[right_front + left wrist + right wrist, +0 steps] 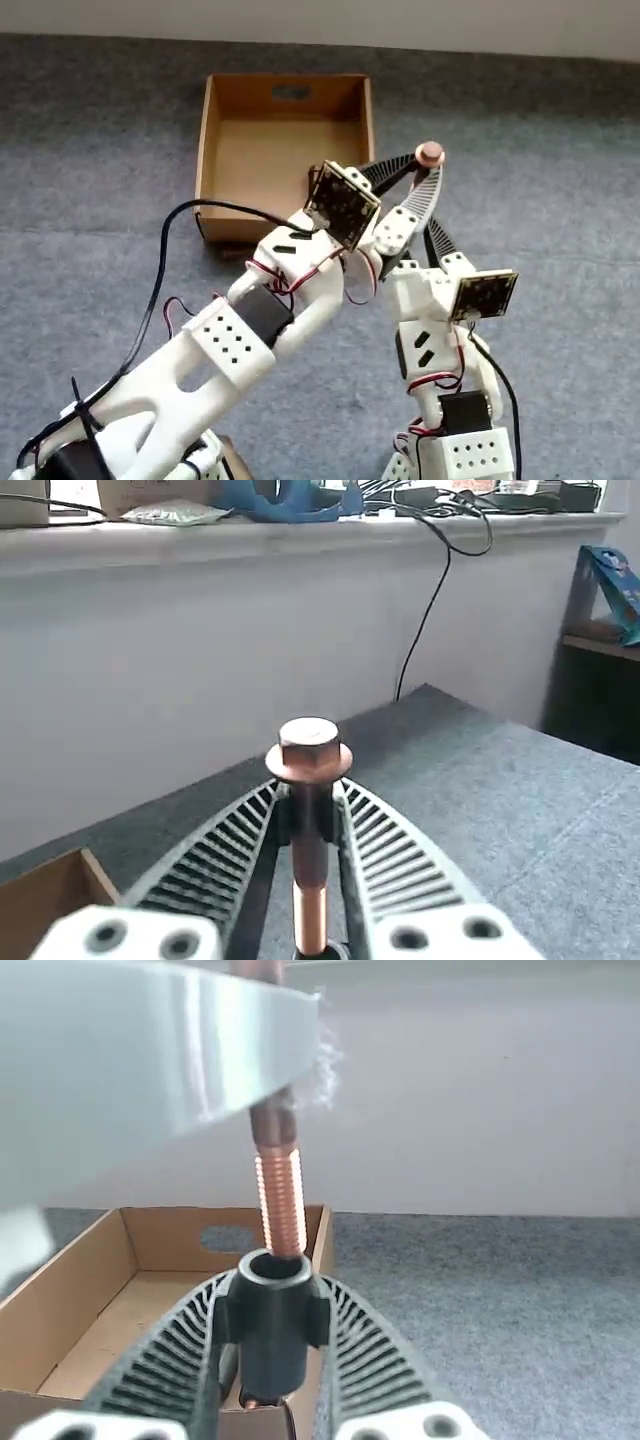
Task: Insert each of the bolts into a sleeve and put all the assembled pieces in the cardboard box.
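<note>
Joining a bolt (309, 760) to a sleeve (268, 1325) looks to be the step in hand, with both pieces held up in the air and one joined pair already in the box. The next move, as I judge it, calls for keeping the two axes in line and pushing the shank straight down the bore. A slight tilt could jam the threads on the rim. After that comes the carry to the box.

The table (560, 150) lies well below both pairs of jaws and is covered in a grey, nubbly carpet-like fabric. The cardboard box (60, 1290) sits beyond and below the right jaws. It is shallow, square and open-topped, of plain brown board, with a slot handle cut in its far wall and a joined bolt and sleeve lying in its near right corner.

The left gripper (310, 800) has dark, ribbed, wedge-shaped fingers on white plastic mounts, and its jaws pinch the bolt's shank. The right gripper (268, 1305) is built the same way, and its jaws are pressed onto the sleeve's sides.

The sleeve is a matt black, smooth-walled tube, upright between the right jaws with its open mouth just past their tips. The bolt is copper-coloured metal with a hexagonal flanged head, which stands just clear of the left jaw tips. Its shank is smooth near the jaws and finely threaded at the far end. That threaded tip meets the sleeve's mouth, apparently just entering.
</note>
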